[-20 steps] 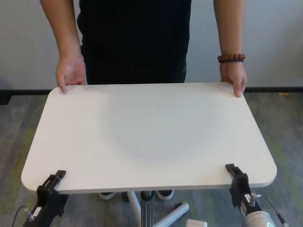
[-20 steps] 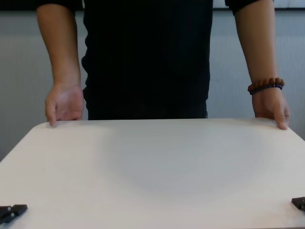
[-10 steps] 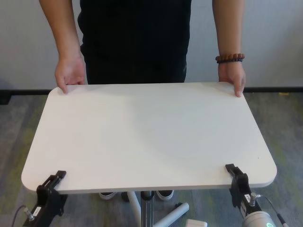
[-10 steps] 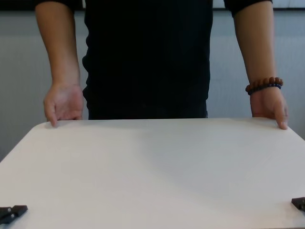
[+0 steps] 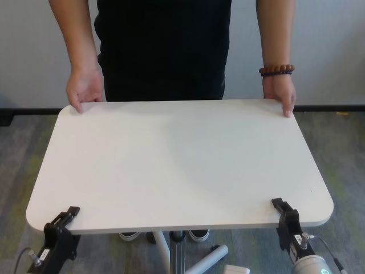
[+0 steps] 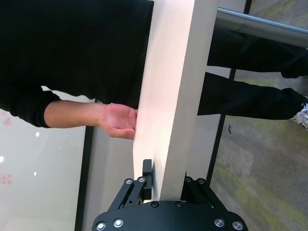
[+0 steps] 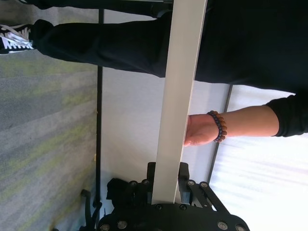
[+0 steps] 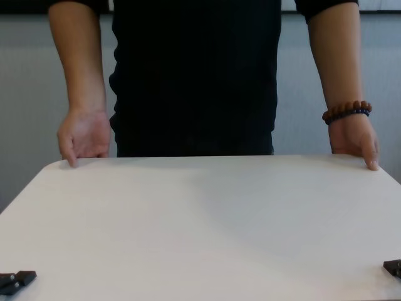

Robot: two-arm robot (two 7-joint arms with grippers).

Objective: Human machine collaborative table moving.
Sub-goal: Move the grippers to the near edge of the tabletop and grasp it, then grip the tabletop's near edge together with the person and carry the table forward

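Observation:
The white table (image 5: 182, 160) fills the middle of the head view, on a silver centre pole (image 5: 177, 251). The human (image 5: 162, 51) in black stands at its far side with one hand (image 5: 84, 91) on each far corner; the right one (image 5: 280, 94) wears a bead bracelet (image 5: 277, 70). My left gripper (image 5: 65, 220) is shut on the near left edge. In the left wrist view the left gripper (image 6: 166, 177) has a finger on each face of the tabletop (image 6: 168, 96). My right gripper (image 5: 282, 210) is shut on the near right edge, and in the right wrist view it (image 7: 167, 175) clamps the board (image 7: 180, 72) the same way.
Grey carpet (image 5: 17, 148) surrounds the table, with a pale wall (image 5: 331, 45) and dark skirting behind the human. White base legs (image 5: 208, 260) and the human's shoes (image 5: 197, 234) show under the near edge.
The upper finger of my left gripper has stayed as it was on the tabletop. The human's hands have shifted slightly along the far edge. The table has barely moved.

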